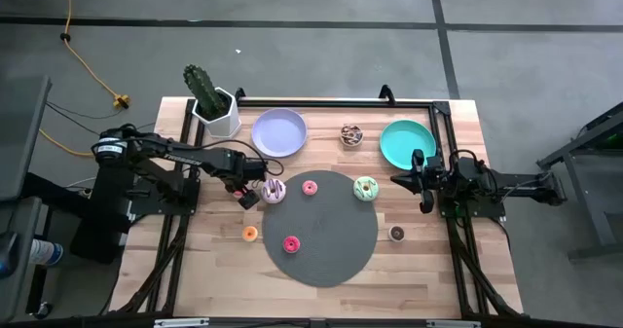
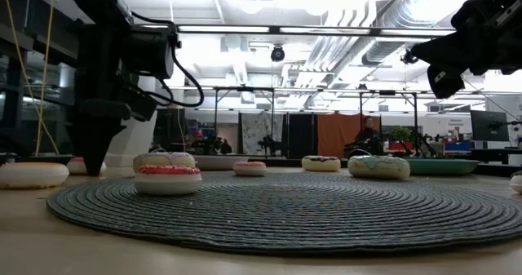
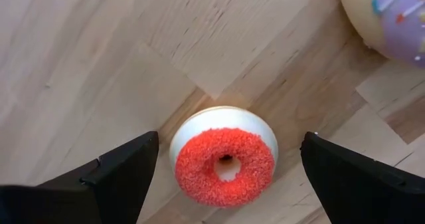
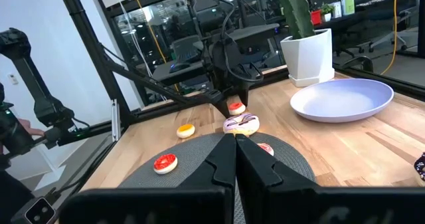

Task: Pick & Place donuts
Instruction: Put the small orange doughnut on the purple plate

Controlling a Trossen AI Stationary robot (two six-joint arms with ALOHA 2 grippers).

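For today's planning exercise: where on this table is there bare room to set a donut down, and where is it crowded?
Free: the lavender plate, the teal plate, and the mat's near right part past the red donut. Bare wood also lies near the chocolate donut. Crowded: the mat's left edge, where the left gripper hangs open beside the sprinkled donut.

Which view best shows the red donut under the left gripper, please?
Left wrist view: the red donut lies large inside the open left gripper. Right wrist view shows it small; the high view's arm hides it.
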